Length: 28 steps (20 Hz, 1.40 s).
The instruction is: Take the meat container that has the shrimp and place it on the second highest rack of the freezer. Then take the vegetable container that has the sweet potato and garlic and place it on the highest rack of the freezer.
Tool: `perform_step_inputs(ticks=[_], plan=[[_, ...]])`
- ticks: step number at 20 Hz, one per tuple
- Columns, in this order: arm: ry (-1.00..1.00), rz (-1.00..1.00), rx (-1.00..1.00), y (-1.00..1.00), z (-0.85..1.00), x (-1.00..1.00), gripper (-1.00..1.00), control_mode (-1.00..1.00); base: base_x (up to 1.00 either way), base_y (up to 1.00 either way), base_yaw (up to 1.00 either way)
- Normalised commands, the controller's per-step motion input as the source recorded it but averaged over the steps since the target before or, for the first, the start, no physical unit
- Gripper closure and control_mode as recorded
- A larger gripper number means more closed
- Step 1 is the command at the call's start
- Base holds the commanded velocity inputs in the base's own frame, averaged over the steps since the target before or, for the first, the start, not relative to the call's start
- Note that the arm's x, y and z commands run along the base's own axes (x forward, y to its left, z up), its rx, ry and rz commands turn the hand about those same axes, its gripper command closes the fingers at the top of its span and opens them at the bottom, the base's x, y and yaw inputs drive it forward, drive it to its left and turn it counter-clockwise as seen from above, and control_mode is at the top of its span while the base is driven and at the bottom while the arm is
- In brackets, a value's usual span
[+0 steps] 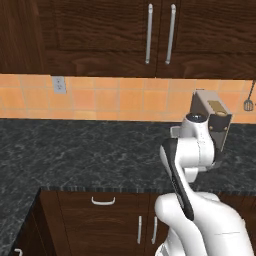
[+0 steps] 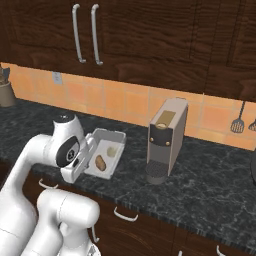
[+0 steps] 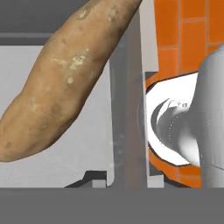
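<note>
While the arm [image 1: 192,150] rose from the lower right of the left base view, it hid the lower left part of the coffee machine [image 1: 214,120] standing on the dark surface [image 1: 90,155] near its back edge; a spatula [image 1: 248,102] hung on the orange tiles at the right.

Seen from the right base view, the white tray [image 2: 107,151] was held above the surface near its front edge, just left of the coffee machine, with the sweet potato [image 2: 100,162] and the pale garlic [image 2: 112,150] inside. The gripper [image 2: 86,159] was at the tray's left rim, with the jaws closed on it.

Through the hand view, the sweet potato lay close and large on the tray's pale floor, beside a grey tray wall [image 3: 127,109].
</note>
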Motion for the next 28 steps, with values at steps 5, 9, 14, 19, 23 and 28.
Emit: perform_step_inputs(ticks=[5,9,14,19,23,28], plan=[[0.05,0.0,0.03,0.01,0.98,-0.79,1.0,-1.0,0.0,0.0,0.0],[0.02,0.0,0.01,0.23,0.64,-0.44,1.0,-1.0,0.0,0.0,0.0],[-0.16,0.0,0.02,0.1,0.17,-0.45,1.0,-1.0,0.0,0.0,0.0],[-0.17,0.0,0.0,0.08,0.0,-0.54,1.0,-1.0,0.0,0.0,0.0],[0.0,0.0,0.0,0.13,0.0,-0.53,1.0,-1.0,0.0,0.0,0.0],[0.0,0.0,0.0,0.08,0.0,-0.49,1.0,-1.0,0.0,0.0,0.0]])
